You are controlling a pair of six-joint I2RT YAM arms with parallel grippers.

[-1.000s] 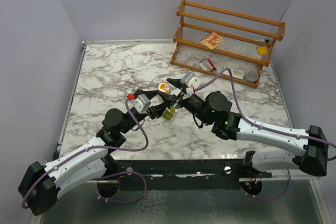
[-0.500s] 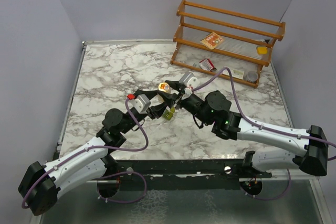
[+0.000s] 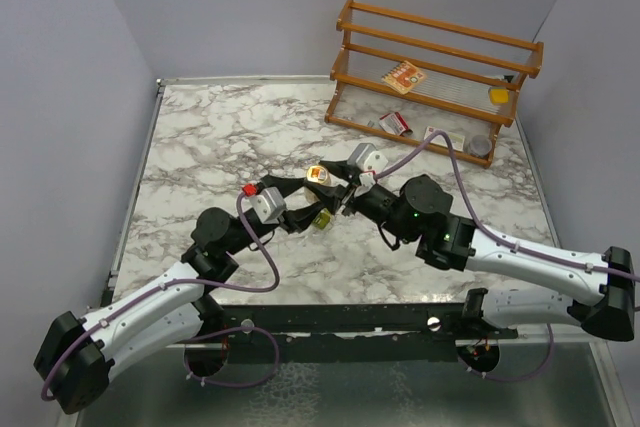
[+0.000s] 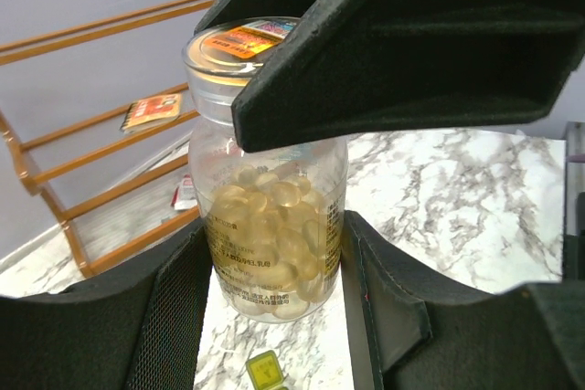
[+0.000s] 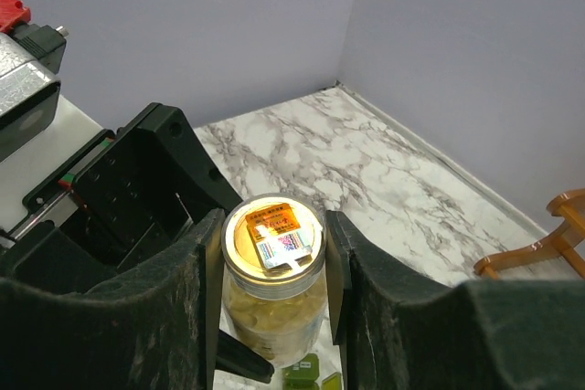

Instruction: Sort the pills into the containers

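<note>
Your left gripper [image 4: 274, 303] has its jaws closed on the body of the clear pill bottle [image 4: 274, 180], holding it above the marble surface [image 4: 448, 198]. Your right gripper [image 5: 274, 271] pinches the orange-labelled lid [image 5: 272, 228] (jaws snug against both sides). The pills [image 4: 274, 244] sit inside the bottle, and the olive-green pill box [image 4: 263, 370] lies on the surface just below.

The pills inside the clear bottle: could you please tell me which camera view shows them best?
Left wrist: the pills show through the clear bottle. Right wrist shows mainly the lid; top external only a speck.
</note>
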